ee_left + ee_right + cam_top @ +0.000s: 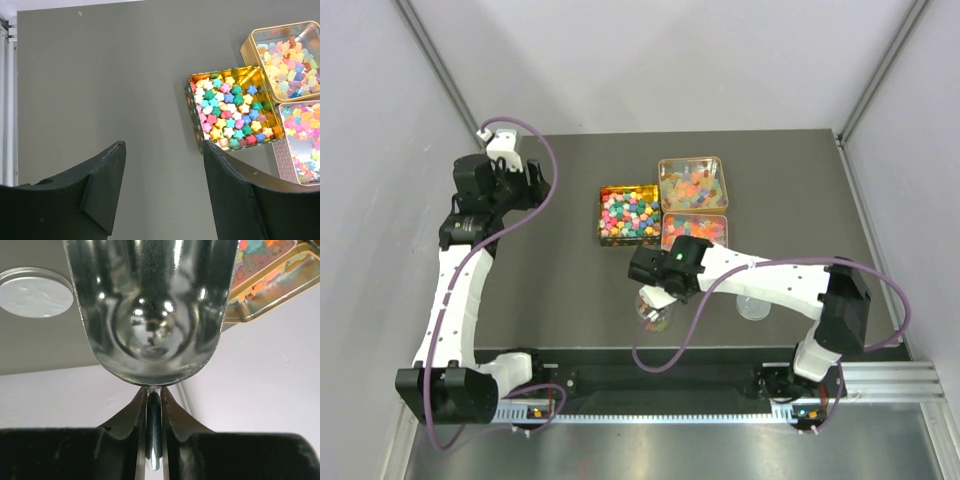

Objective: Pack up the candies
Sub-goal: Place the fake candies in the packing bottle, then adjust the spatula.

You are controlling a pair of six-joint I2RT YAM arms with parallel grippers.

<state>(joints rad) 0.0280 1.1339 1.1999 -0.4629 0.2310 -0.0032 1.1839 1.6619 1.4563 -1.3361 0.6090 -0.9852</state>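
Right wrist view: right gripper (154,407) pinched on the handle of an apparently empty metal scoop (150,315), left gripper (164,155) spread; candies (230,107), lying in three open tins (192,107) mid-table, judged light, loose and tiny, best scooped, not pinched.

Soft, even light from above fills the top view, and the dark worktop (570,300) carries only faint, soft-edged shadows. In the left wrist view, the far right tin (250,50) and its pale candies (287,65) show clearly. In the right wrist view the steel scoop (150,315) throws bright mirror highlights, and the tin corner (270,295) behind it is blurred.
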